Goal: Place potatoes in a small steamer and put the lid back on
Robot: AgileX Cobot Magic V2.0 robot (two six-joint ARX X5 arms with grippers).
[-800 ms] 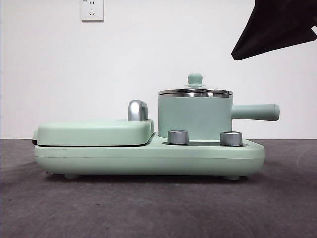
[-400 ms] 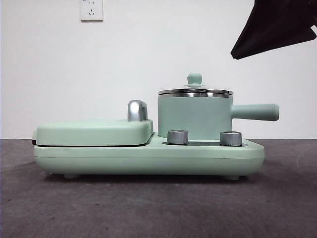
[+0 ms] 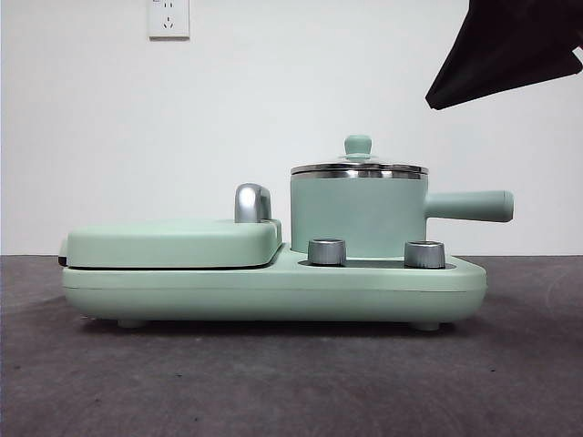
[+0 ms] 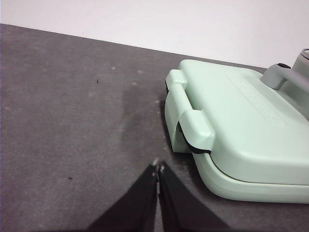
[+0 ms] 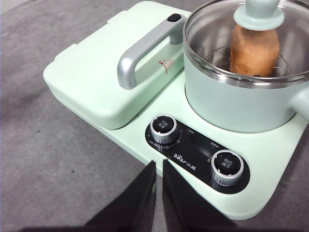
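Small steamer (image 3: 359, 215) sits right of centre in the front view, on the mint-green cooker base (image 3: 273, 289), w/ its straight side handle (image 3: 469, 206) pointing toward the right edge of the frame. Lid (image 3: 359, 167) is on the pot, steel rim flush w/ the pot's rim, green knob (image 3: 358, 146) on top. In the right wrist view the potato (image 5: 254, 50) shows through the glass at upper right of the frame: orange-brown lump inside the steamer, on a wire rack (image 5: 219, 54), partly hidden behind the lid's knob.

Flat griddle cover (image 3: 173, 243) fills the left half of the base in the front view, shut, chrome handle (image 3: 252, 202) at its end next to the pot. Two silver dials (image 3: 327, 251) stand on the base's front edge below the pot; in the right wrist view they sit on a black panel (image 5: 195, 156).

Right gripper (image 5: 159, 166) hangs above the base's front edge, well above dial height, jaws closed to a thin slit, holding nothing. Left gripper (image 4: 158, 167) hovers over the grey table (image 4: 72, 121), beside the hinge end of the griddle cover, jaws pressed together, empty. Black arm part (image 3: 510, 45) shows at upper right corner of the front view; it's the right arm. White wall socket (image 3: 168, 17) at upper left.
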